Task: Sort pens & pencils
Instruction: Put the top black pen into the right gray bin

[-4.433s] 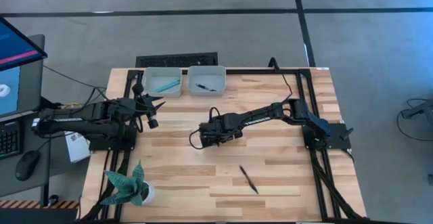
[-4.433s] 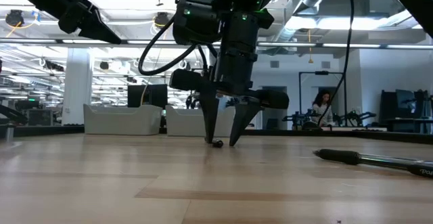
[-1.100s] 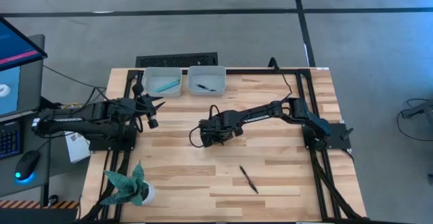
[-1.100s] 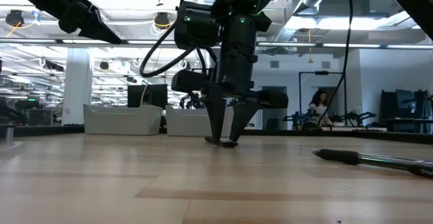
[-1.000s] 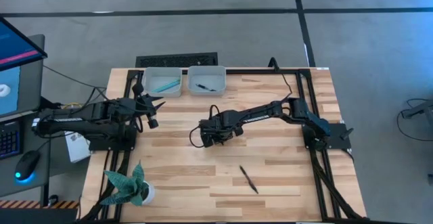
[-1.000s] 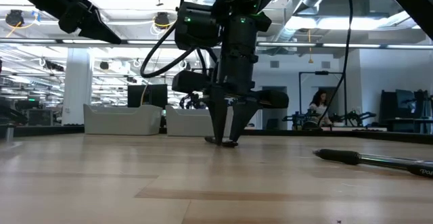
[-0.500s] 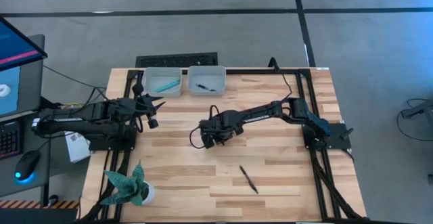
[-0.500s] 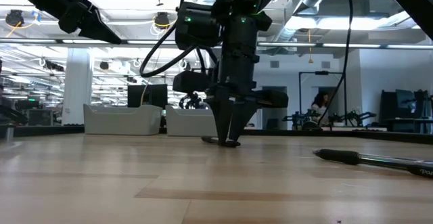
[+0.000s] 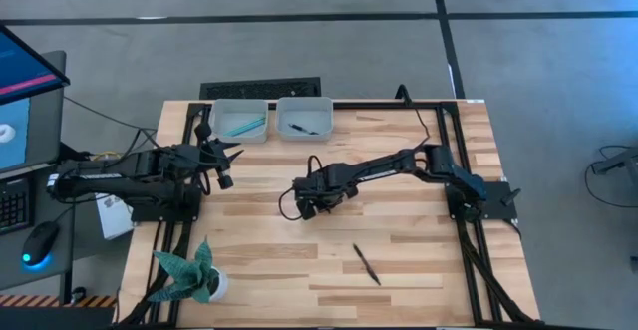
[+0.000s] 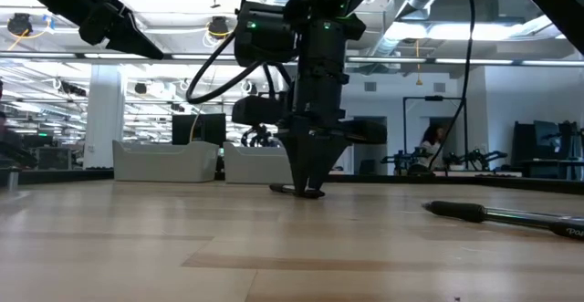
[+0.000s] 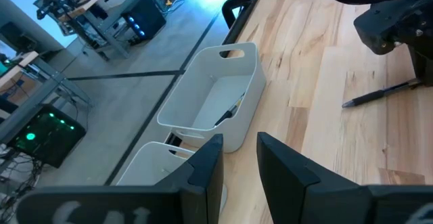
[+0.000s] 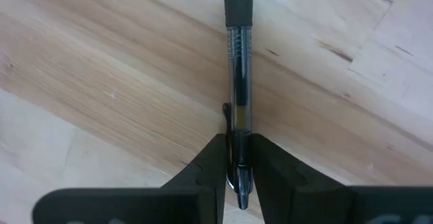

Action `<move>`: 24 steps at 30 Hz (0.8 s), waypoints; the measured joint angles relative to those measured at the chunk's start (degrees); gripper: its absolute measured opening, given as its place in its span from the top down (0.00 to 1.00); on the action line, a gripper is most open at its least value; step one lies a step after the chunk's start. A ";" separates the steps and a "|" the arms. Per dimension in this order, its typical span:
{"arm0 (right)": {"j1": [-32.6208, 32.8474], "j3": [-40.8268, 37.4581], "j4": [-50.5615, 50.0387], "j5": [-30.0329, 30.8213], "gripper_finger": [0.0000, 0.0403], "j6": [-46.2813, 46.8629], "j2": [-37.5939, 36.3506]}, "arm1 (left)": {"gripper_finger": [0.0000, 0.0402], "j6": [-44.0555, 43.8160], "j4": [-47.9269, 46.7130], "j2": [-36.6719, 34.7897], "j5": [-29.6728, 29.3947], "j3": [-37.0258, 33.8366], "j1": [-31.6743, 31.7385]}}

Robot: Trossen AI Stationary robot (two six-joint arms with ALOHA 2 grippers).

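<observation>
Pale wood table (image 9: 419, 260) lay smooth beneath me, a wide workshop behind. My right gripper (image 12: 235, 158) pinched the pen (image 12: 237, 88) near its clip end, at mid-table. It looked light, stiff and slick, best held mid-barrel. My left gripper (image 11: 238, 158) waited, slightly parted, near the bins (image 9: 271, 118)

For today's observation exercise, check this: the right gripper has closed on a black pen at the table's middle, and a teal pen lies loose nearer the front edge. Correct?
Not quite. The loose pen near the front edge is black, not teal, as the high view shows. The rest holds: the right gripper is closed on a black pen at the table's middle.
</observation>
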 joint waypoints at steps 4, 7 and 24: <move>0.00 2.15 -0.42 1.72 0.80 -1.00 0.38 | 0.80 0.00 0.00 -0.02 0.01 0.00 0.01; -0.33 4.25 -2.91 4.06 0.80 -1.60 0.65 | 0.80 0.02 0.00 -0.02 0.00 0.00 0.01; -4.71 15.53 -10.37 3.67 0.80 -12.07 0.32 | 0.80 0.00 -0.02 -0.01 0.00 0.00 0.02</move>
